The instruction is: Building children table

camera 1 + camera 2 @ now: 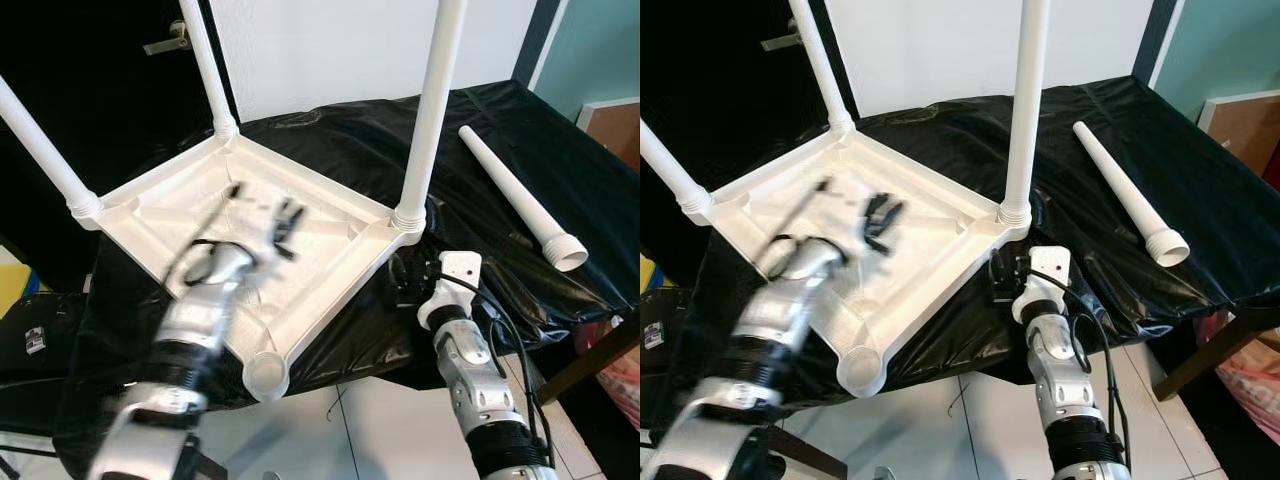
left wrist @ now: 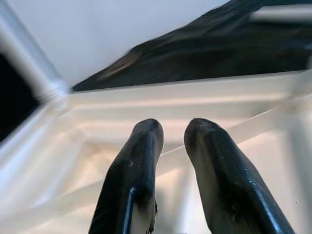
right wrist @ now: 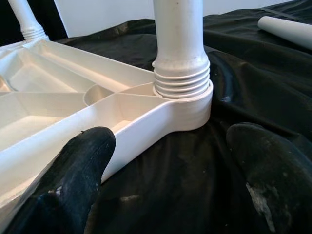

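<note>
A white plastic table top (image 1: 200,205) lies upside down on the black-covered table, with three white legs screwed in, one of them at the right corner (image 1: 425,120). The near corner socket (image 1: 265,372) stands empty. A loose white leg (image 1: 515,195) lies on the black cover to the right. My left gripper (image 1: 285,222), blurred, hovers over the ribbed underside; its fingers (image 2: 141,161) are close together with nothing between them. My right gripper (image 3: 170,146) is open, low on the cover beside the right corner, facing that leg's threaded base (image 3: 181,80).
The black sheet (image 1: 520,110) covers the whole work table and hangs over its front edge. A dark door (image 1: 120,60) and white wall stand behind. A brown board (image 1: 615,125) leans at the far right. Light floor tiles (image 1: 370,430) show below.
</note>
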You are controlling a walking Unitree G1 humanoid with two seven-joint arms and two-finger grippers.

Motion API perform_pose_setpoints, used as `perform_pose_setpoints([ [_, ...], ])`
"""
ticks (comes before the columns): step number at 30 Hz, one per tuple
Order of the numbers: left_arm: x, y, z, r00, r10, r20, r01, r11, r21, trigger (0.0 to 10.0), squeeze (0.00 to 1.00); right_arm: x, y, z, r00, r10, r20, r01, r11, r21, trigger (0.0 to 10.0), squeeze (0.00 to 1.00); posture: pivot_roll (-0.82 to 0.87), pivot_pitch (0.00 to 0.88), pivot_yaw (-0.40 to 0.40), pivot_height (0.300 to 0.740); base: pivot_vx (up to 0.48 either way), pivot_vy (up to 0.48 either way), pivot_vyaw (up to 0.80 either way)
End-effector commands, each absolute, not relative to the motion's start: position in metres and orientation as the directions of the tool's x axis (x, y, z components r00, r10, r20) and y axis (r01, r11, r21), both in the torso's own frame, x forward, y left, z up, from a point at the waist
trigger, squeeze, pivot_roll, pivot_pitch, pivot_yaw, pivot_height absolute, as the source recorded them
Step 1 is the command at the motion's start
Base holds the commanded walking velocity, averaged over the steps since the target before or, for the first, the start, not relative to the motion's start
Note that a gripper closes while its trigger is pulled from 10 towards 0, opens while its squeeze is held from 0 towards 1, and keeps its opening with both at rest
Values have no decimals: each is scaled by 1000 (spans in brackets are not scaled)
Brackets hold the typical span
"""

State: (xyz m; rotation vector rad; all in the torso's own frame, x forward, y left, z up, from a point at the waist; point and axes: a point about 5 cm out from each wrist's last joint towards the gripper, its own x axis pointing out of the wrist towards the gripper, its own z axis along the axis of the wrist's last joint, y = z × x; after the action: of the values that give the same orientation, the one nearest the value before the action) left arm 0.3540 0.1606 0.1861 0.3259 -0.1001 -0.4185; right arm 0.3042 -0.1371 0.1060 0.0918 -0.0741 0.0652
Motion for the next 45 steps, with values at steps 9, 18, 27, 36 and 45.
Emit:
perform_pose_setpoints([
  [9, 344, 207, 181, 980, -199, 1, 175, 866, 468, 10000, 0, 303, -134, 99, 998, 52, 45, -55, 996, 68, 10000, 0, 6, 29, 10, 740, 0, 0, 0],
  [18, 315, 237, 151, 961, -178, -212, 277, 654, 704, 10000, 0, 307, -144, 88, 996, -68, -50, 68, 998, 8, 10000, 0, 18, 37, 0, 740, 0, 0, 0],
  [27, 299, 235, 135, 901, -251, -353, 433, 568, 700, 10000, 0, 315, -137, 89, 995, -50, -83, 51, 999, 13, 10000, 0, 17, 41, 2, 740, 0, 0, 0],
  [36, 282, 190, 119, 773, -440, -458, 631, 454, 629, 10000, 0, 329, -126, 91, 991, 0, -136, 2, 1000, 11, 10000, 0, 20, 42, -12, 740, 0, 0, 0],
  [45, 270, 134, 103, 654, -573, -493, 746, 384, 543, 10000, 0, 345, -119, 96, 986, 50, -157, -50, 999, 6, 10000, 0, 21, 15, -23, 740, 0, 0, 0],
])
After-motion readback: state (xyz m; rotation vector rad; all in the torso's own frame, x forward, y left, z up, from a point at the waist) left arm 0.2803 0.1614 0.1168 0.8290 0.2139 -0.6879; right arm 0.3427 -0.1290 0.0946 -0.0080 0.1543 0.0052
